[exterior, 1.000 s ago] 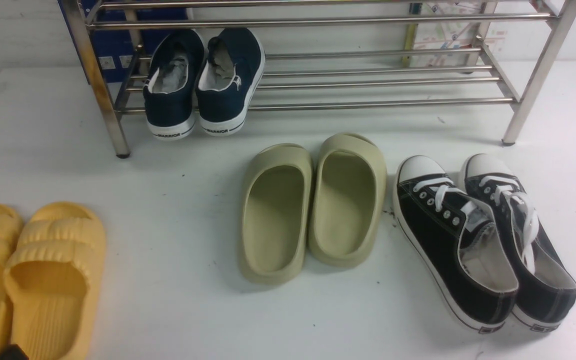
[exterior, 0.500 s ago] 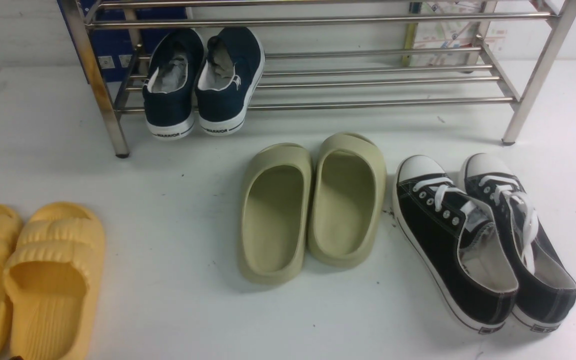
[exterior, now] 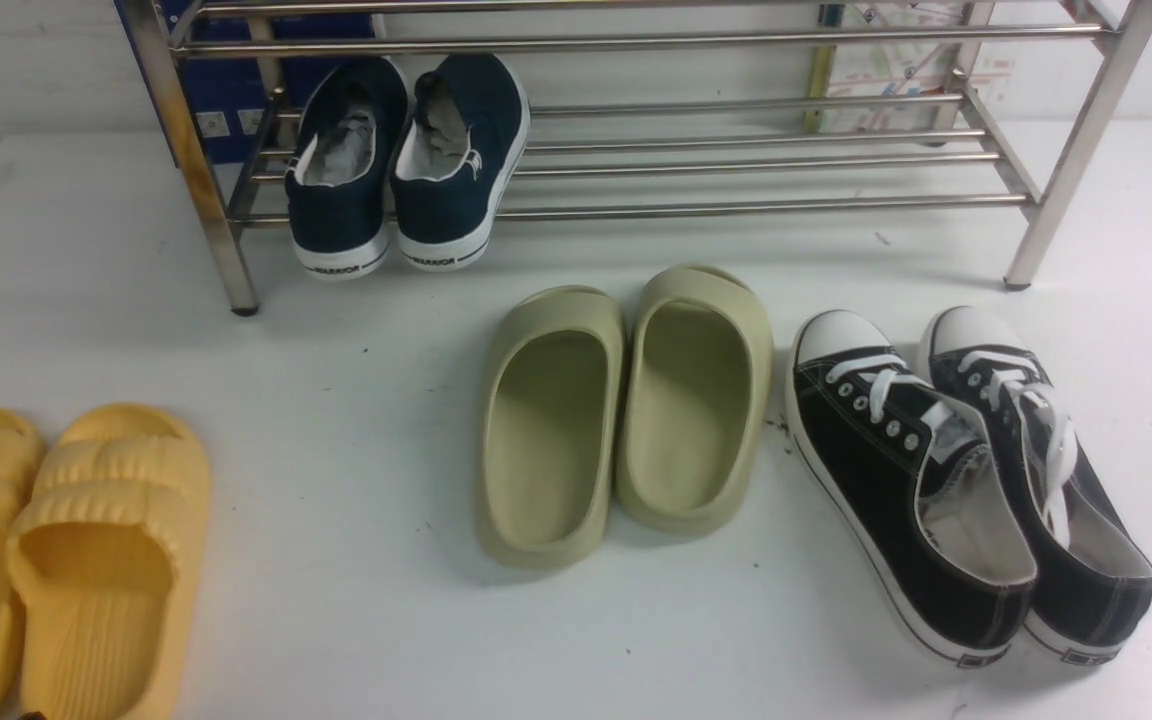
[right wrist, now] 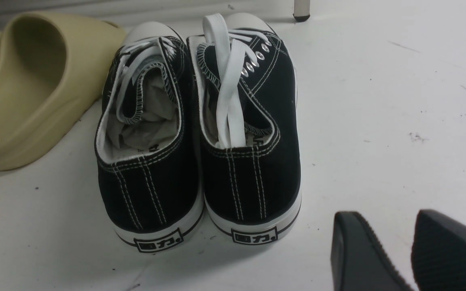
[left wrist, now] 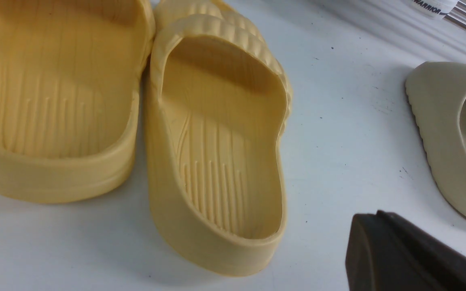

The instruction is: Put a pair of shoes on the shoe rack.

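Observation:
The pair of navy slip-on shoes, one [exterior: 339, 175] beside the other [exterior: 458, 160], stands on the lower bars of the steel shoe rack [exterior: 756, 208] at its left end, heels toward me. One white "WARRIOR" heel edge [left wrist: 433, 5] shows in the left wrist view. My left gripper [left wrist: 372, 222] hangs low over the white floor near the yellow slides, its jaws together and empty. My right gripper [right wrist: 395, 230] hovers behind the black sneakers' heels, jaws a little apart and empty. In the front view neither gripper can be made out.
Yellow slides [exterior: 96, 560] lie at the front left and also show in the left wrist view [left wrist: 217, 141]. Olive-beige slides [exterior: 626, 410] lie mid-floor. Black lace-up sneakers [exterior: 966, 480] stand at the right, seen also in the right wrist view [right wrist: 200, 133]. A blue box [exterior: 226, 100] stands behind the rack.
A dark tip of the left gripper at the front view's bottom-left edge has drawn back almost out of view. The shoes have not moved.

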